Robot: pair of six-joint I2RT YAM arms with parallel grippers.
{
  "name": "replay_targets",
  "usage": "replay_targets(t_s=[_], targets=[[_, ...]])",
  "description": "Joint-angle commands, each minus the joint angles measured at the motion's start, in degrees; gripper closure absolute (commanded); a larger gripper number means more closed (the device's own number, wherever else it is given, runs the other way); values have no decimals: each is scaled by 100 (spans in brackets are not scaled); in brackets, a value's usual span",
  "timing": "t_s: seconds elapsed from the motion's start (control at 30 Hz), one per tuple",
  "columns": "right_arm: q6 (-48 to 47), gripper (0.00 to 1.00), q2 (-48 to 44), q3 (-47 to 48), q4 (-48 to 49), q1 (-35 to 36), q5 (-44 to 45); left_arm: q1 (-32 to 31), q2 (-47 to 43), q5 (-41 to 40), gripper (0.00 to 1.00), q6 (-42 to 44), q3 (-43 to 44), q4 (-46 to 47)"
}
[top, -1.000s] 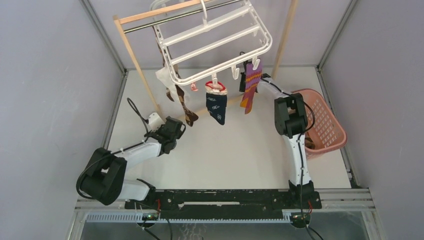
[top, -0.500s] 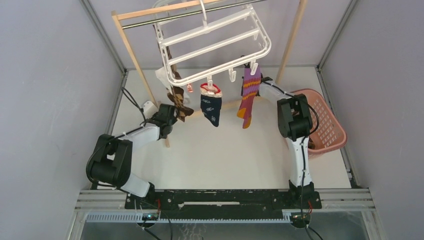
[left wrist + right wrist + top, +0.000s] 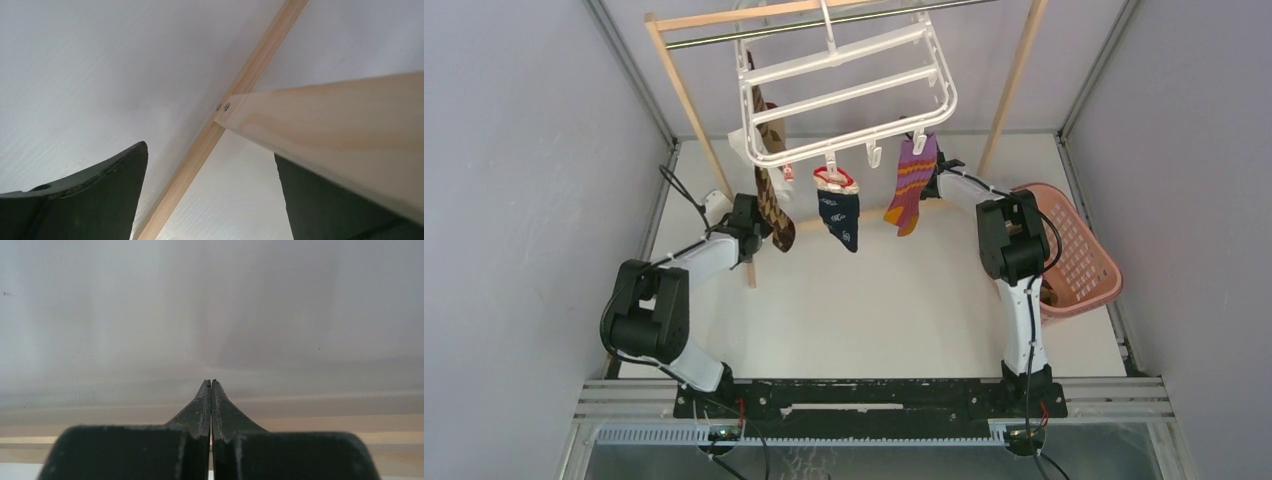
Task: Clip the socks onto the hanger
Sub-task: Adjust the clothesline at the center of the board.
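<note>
Item, hanger (image 3: 844, 91): white frame hung from the wooden rack (image 3: 325, 125) over the far edge of the table (image 3: 874, 300), tilted, its clip row facing me. Item, socks clipped, three: brown argyle sock (image 3: 772, 205) toward the far-left corner, navy sock (image 3: 838, 218) mid-edge, purple sock (image 3: 909, 185) to its right; the navy hangs with the long axis roughly straight down, the other two at a slant. Item, free clip (image 3: 874, 155): empty, between the navy and the purple. Item, left gripper (image 3: 210, 200): jaws spread wide, nothing held, a rack post running close against its right finger; in the overhead view it sits just beside the argyle sock. Item, right gripper (image 3: 210, 386): jaws pressed flat together, nothing visible between them; overhead it sits just behind the purple sock at the far edge. Item, pink basket (image 3: 1084, 250): at the right edge; brown fabric (image 3: 1046, 291) shows inside, too small to name, though I judge it a remaining sock. Governing relation: the basket lies to the right of the right gripper and toward the near edge, well apart from the left arm, so I rate the right arm nearer for the next pick, and the free clip just left of its present post
</note>
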Motion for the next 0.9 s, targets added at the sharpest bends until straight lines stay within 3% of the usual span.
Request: replay_targets(t_s=[0.0,0.43,0.7,0.87], targets=[[70,100,-132,-292,-336,156,-342,104,114,79,0,147,601,223],[30,100,-501,-303,-130,69,-230,332,264,52,0,344,1084,121],[9,100,-1532,-530,89,-292,-48,324,-815,-169,0,70,368,162],[-113,97,-2454,-1283,501,-332,244,319,-1757,-107,0,2,-61,83]])
